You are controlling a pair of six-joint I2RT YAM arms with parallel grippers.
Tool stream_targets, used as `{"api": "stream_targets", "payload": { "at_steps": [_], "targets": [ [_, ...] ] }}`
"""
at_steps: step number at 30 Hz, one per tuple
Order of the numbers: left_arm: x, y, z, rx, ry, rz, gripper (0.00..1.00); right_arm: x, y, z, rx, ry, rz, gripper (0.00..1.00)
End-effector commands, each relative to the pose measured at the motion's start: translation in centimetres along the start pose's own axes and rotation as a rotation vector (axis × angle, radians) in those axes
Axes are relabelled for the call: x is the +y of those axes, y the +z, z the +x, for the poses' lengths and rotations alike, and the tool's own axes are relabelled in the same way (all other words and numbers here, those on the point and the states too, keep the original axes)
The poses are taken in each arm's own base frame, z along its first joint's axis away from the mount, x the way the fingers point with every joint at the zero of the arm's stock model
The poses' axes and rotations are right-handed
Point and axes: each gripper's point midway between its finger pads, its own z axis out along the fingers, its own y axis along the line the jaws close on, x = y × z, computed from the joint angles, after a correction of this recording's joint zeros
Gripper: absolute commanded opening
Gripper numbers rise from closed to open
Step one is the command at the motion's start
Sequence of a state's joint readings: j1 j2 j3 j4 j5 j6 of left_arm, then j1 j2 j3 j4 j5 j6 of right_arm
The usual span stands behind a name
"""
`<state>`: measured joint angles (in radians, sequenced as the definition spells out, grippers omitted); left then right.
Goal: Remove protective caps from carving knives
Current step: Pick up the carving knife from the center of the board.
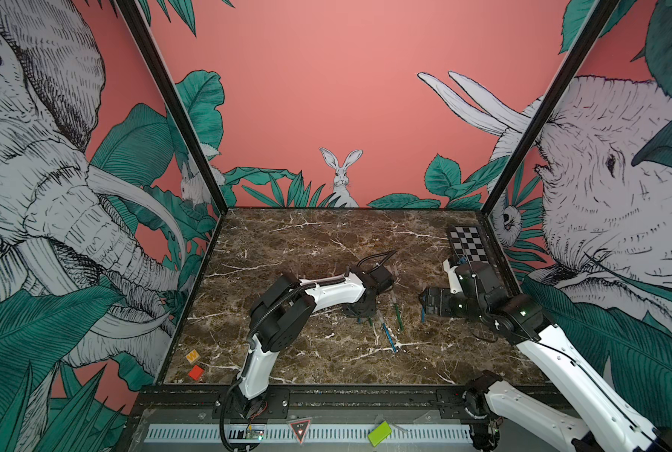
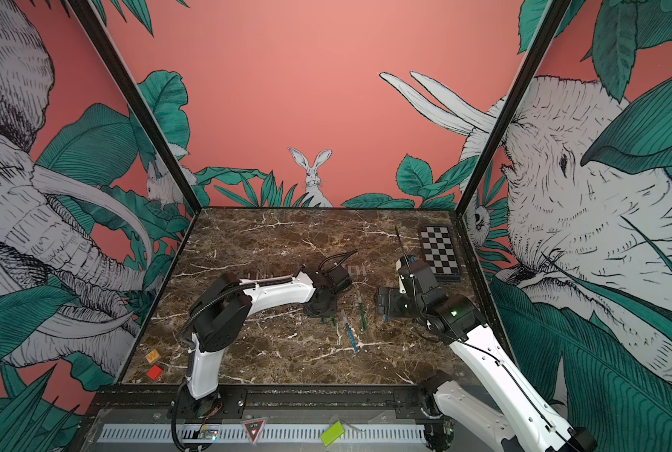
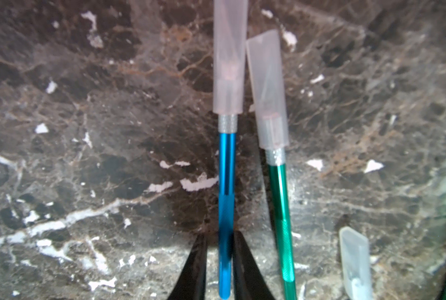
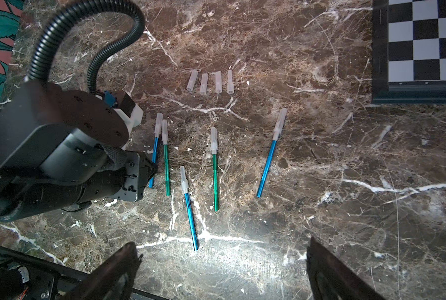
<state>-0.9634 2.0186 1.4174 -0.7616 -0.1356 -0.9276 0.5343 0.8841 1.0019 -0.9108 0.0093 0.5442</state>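
Observation:
Several carving knives lie on the marble table, each with a translucent protective cap on its tip. In the left wrist view my left gripper (image 3: 219, 233) stands narrowly open round the handle of a blue knife (image 3: 226, 181). One finger touches it and a thin gap shows at the other. Its cap (image 3: 229, 57) is on. A green knife (image 3: 281, 220) with its cap (image 3: 268, 88) lies right beside it. In the right wrist view my right gripper (image 4: 223, 244) hangs wide open and empty above the table, near the end of another blue knife (image 4: 190, 218). Several loose caps (image 4: 211, 82) lie in a row beyond the knives.
A black-and-white checkerboard (image 1: 466, 242) lies at the back right corner of the table. A red block (image 1: 196, 372) and an orange block (image 1: 192, 355) sit at the front left. My left arm (image 4: 60, 145) stands close to the leftmost knives.

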Motion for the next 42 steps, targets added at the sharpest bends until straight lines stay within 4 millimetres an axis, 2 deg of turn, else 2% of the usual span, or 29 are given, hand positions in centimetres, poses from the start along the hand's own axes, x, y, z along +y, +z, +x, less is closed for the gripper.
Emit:
{"api": "stream_targets", "payload": {
  "at_steps": [1,12,14,16,23,27,34,40,42],
  "targets": [
    [1.9,0.7,1.5,0.030,-0.005,-0.061,0.18,0.8,-0.5,-0.8,-0.020,0.009,-0.031,0.98],
    [2.8,-1.5,1.6,-0.009,-0.006,-0.033,0.07,2.2,1.0,-0.2,0.026,0.016,-0.076,0.98],
    [2.8,-2.1,1.7,-0.016,0.000,-0.023,0.01,2.6,1.2,-0.2,0.032,0.021,-0.090,0.98],
    [2.8,-2.9,1.7,-0.029,0.007,-0.006,0.00,3.1,1.6,-0.1,0.044,0.029,-0.116,0.98],
    [3.1,-5.8,2.0,-0.100,0.025,0.105,0.00,5.3,4.6,-0.2,0.094,0.065,-0.201,0.99],
    [2.3,-6.9,2.9,-0.116,0.049,0.212,0.00,7.4,6.5,-0.7,0.130,0.099,-0.280,0.96],
    [0.7,-8.8,4.4,-0.146,0.082,0.389,0.00,11.3,10.0,-2.0,0.128,0.138,-0.388,0.84],
    [-0.3,-10.0,4.9,-0.168,0.114,0.445,0.00,13.1,12.9,-1.7,0.160,0.178,-0.390,0.70],
    [-0.6,-10.3,5.0,-0.179,0.126,0.453,0.00,13.5,13.7,-1.4,0.172,0.188,-0.389,0.63]
  ]
}}
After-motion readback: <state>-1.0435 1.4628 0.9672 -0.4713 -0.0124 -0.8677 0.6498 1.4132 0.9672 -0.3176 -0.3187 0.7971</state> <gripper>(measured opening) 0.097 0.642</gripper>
